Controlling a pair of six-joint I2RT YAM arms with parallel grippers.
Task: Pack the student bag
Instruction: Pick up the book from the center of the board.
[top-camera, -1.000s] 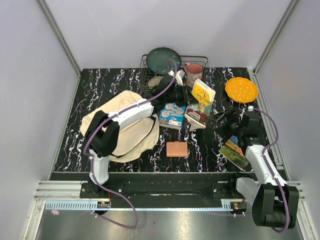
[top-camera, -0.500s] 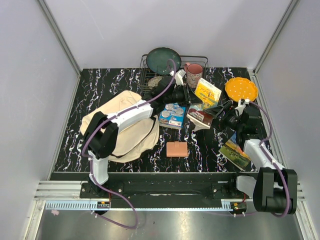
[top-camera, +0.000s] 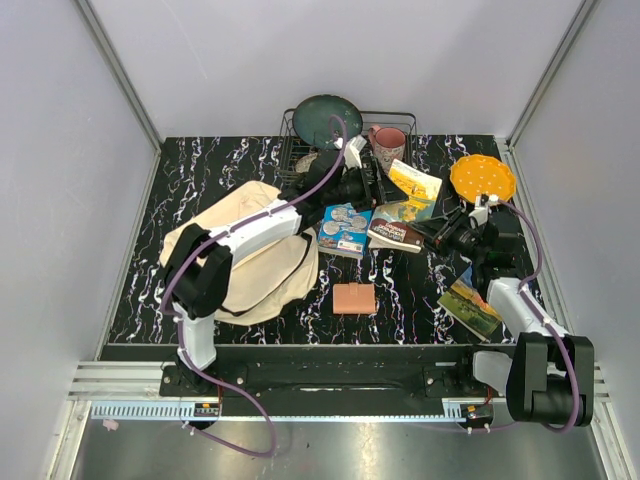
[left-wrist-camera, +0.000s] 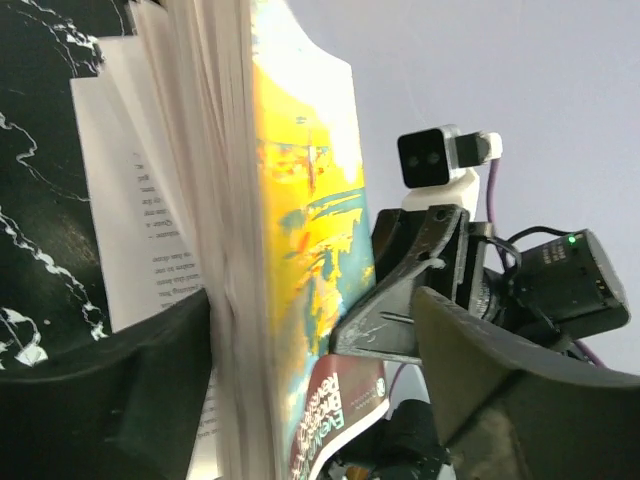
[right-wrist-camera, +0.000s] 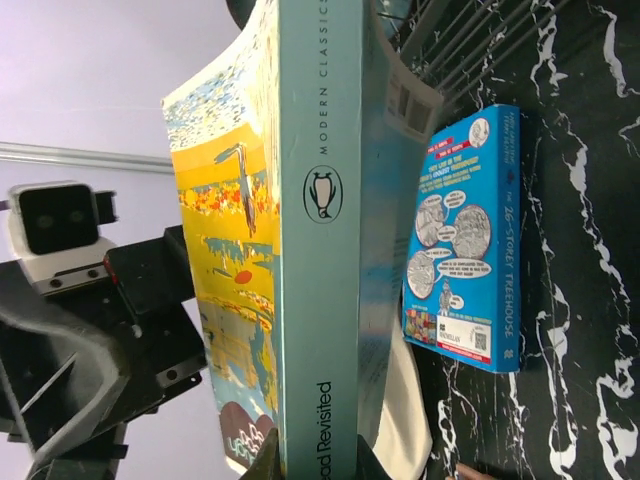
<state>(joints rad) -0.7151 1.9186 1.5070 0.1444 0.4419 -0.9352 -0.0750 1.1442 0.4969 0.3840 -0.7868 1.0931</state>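
Above the table (top-camera: 200, 175), the right pincer (top-camera: 428, 232) clamps the Penguin paperback (right-wrist-camera: 320, 250); the left pincer (left-wrist-camera: 312, 300) gapes around it. The student bag (top-camera: 255, 265) looks unpacked, the Treehouse book (right-wrist-camera: 465, 240) lying outside.

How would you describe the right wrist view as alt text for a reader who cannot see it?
A paperback with a teal spine and yellow cover fills the frame, spine toward the camera, with the left gripper beside its cover. A blue book lies on the black marble table to the right.
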